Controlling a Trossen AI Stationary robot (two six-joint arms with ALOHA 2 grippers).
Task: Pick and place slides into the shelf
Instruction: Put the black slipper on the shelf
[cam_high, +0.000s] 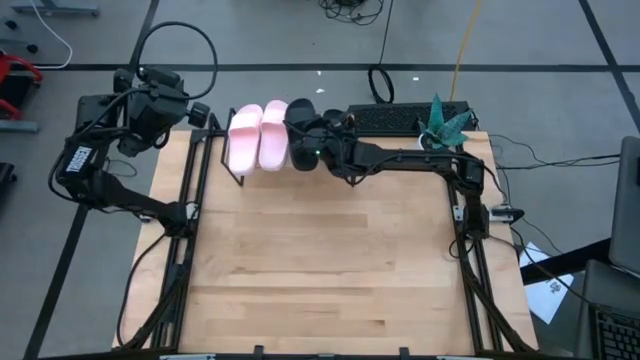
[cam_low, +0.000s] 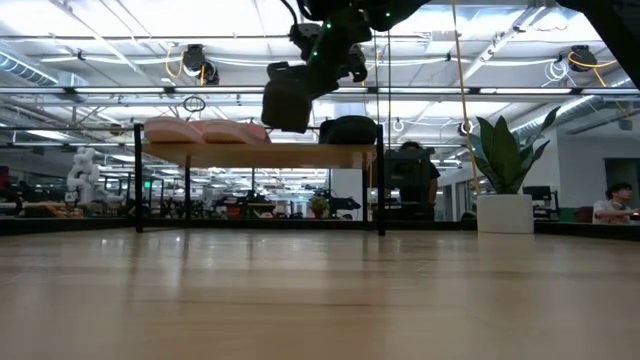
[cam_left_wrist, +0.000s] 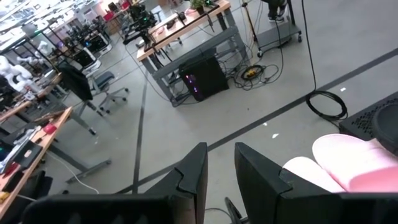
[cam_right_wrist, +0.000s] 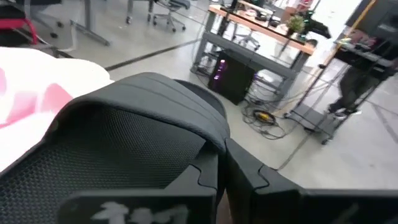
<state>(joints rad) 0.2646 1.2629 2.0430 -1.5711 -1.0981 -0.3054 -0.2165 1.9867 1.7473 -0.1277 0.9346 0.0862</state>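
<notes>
The shelf (cam_low: 260, 155) stands at the table's far left. The two pale pink slides (cam_high: 258, 135) (cam_low: 205, 130) lie side by side on its top, and one black slide (cam_low: 348, 130) (cam_high: 327, 122) rests on its right part. My right gripper (cam_right_wrist: 225, 180) (cam_high: 318, 150) reaches over the shelf and is shut on the second black slide (cam_low: 288, 105) (cam_right_wrist: 143, 137), which is above the gap between the pink pair and the other black slide. My left gripper (cam_left_wrist: 221, 168) (cam_high: 195, 115) waits raised beyond the shelf's left end, with a narrow gap between its fingers. My right gripper holds the black slide by a side edge (cam_right_wrist: 208, 158) beside its wide strap (cam_right_wrist: 155, 93), pinched between the two fingers. The fingers come nearly level from the table's right side. The slide is lifted clear above the shelf top and hangs tilted (cam_low: 285, 110).
A potted plant (cam_high: 445, 125) (cam_low: 503, 175) sits at the far right of the table, and a black mesh-topped box stands beyond the table's far edge. Black frame rails (cam_high: 195, 200) run along the table's left and right sides. The wooden tabletop (cam_high: 320, 260) spreads out in front of the shelf.
</notes>
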